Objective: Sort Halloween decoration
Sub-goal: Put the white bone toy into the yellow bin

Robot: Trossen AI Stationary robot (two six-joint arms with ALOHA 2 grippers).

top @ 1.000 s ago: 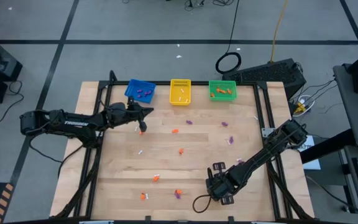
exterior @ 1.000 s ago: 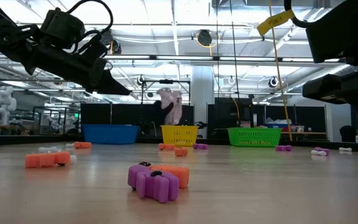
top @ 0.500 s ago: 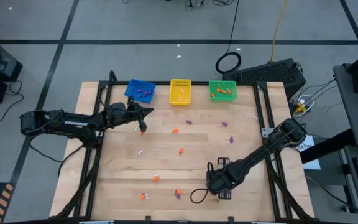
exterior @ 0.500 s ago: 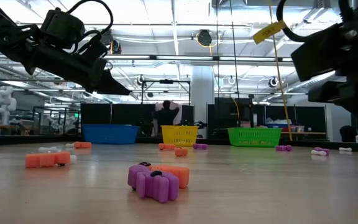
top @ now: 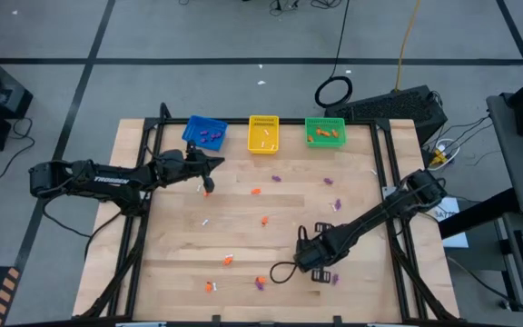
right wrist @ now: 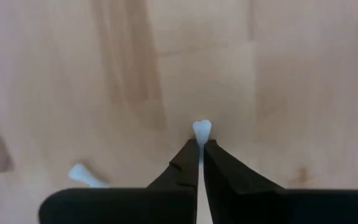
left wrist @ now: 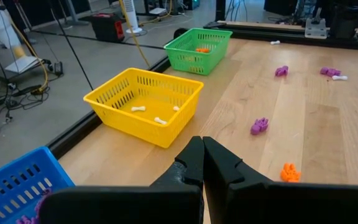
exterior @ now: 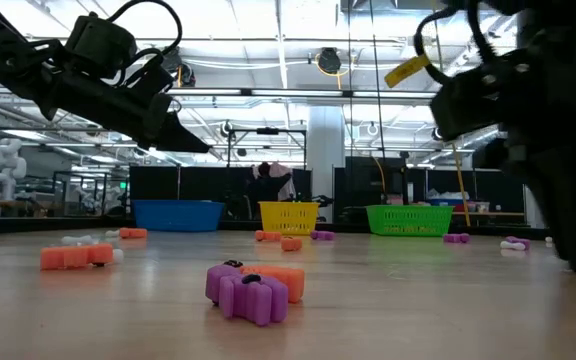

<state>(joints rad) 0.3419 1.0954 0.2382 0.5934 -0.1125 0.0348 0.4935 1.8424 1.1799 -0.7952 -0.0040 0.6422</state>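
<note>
Halloween decoration trinkets in orange (top: pixel 256 192), purple (top: pixel 275 179) and white (top: pixel 204 221) lie scattered on the wooden table. Others lie in the blue (top: pixel 205 133), yellow (top: pixel 263 133) and green (top: pixel 325 131) baskets at the far edge. My right gripper (top: pixel 310 259) (right wrist: pixel 201 144) points down over the near middle-right of the table, shut on a small white bone (right wrist: pixel 202 130). A second white piece (right wrist: pixel 84 176) lies on the wood beside it. My left gripper (top: pixel 212 164) (left wrist: pixel 202 147) waits shut and bare above the table, near the blue basket. My right gripper pinches the white bone between its two fingertips, coming from above and pointing down. Only the bone's knobbed end (right wrist: pixel 202 129) sticks out past the tips; the fingers hide the remainder. Whether that end rests on the wood or hangs clear, I cannot tell.
In the low view a purple trinket (exterior: pixel 247 295) and an orange one (exterior: pixel 280 279) lie together near the front edge, with another orange piece (exterior: pixel 73 256) to the left. A purple trinket (top: pixel 334 279) lies just beside the right arm. Black rails (top: pixel 398 195) frame the table.
My right gripper has travelled a little toward the far edge, rolling at the wrist as it went; its cable loop has moved along with it. In the low view it has come farther into the picture from the right.
</note>
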